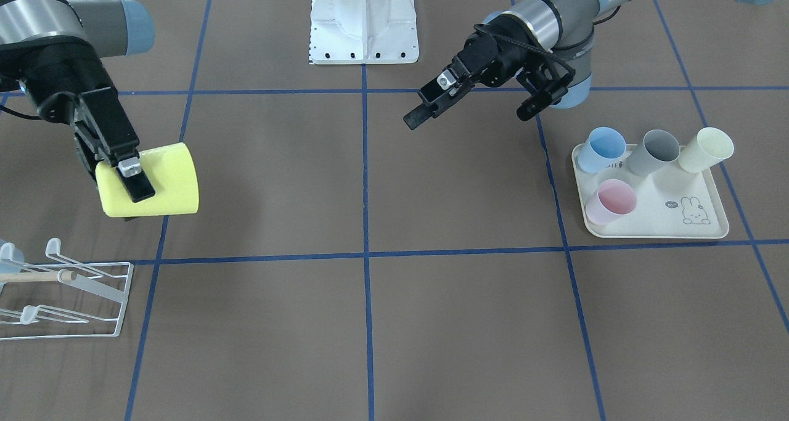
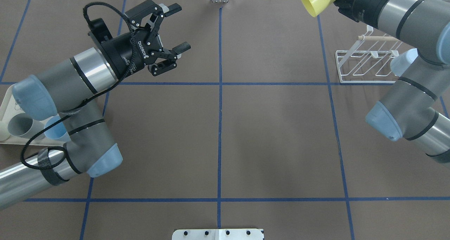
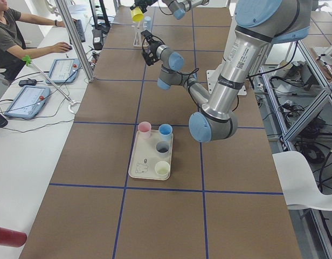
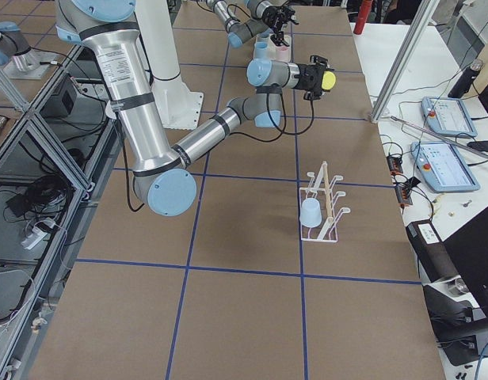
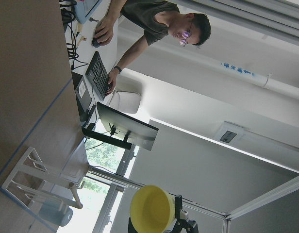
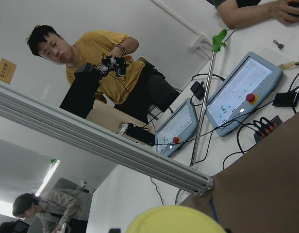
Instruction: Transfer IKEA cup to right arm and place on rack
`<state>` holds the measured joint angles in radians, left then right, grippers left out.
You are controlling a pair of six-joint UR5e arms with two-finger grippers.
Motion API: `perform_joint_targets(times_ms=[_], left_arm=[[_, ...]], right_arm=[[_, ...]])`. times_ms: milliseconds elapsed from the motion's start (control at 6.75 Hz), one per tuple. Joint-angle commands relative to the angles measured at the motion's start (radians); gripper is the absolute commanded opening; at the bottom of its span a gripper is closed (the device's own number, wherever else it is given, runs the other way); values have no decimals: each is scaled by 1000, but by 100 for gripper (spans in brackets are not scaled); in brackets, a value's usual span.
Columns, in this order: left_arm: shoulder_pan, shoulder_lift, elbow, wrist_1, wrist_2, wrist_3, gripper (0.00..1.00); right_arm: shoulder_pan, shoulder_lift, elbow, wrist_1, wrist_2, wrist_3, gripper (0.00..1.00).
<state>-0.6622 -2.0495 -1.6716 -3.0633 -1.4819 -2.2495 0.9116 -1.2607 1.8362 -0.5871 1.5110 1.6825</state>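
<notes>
A yellow cup [image 1: 172,180] is held on its side above the table by my right gripper [image 1: 132,193], which is shut on it near its base. It also shows in the overhead view [image 2: 314,1], in the left wrist view [image 5: 152,208] and at the bottom of the right wrist view [image 6: 174,221]. The white wire rack [image 1: 68,298] with a wooden rod stands below and in front of the cup, also seen from overhead [image 2: 365,62]. My left gripper [image 2: 179,28] is open and empty, well apart from the cup, above the table's middle [image 1: 471,113].
A pale blue cup [image 4: 311,212] hangs on the rack. A cream rabbit-print tray [image 1: 653,224] on the left arm's side holds blue, grey, cream and pink cups. The white robot base [image 1: 363,20] stands at the table's edge. Operators sit at a side desk.
</notes>
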Motion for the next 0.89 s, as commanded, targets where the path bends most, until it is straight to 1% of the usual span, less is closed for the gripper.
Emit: perform_joint_targets(times_ms=[0,148,296,444,593,741], left_arm=[[-130,49,-84,197,-166,106,99],[-196,72,-126,296,-258,154,99],[-248,109,-181,396,-341,262,99],[-273,150,-245,505,-382,401,99],[-281,182,-284,573,-385,503,99],[-281,189,-287,577,-385,510,99]], right_arm=[[21,-49,3,-188,-35,-257,0],[21,-80,3,-254,-93,-403,0],[21,-112,1,-294,-179,-499,0],[20,-161,3,-302,-261,-564,0],[18,-240,6,-300,-331,-599,0],[16,-271,8,-300,-394,-615,0]])
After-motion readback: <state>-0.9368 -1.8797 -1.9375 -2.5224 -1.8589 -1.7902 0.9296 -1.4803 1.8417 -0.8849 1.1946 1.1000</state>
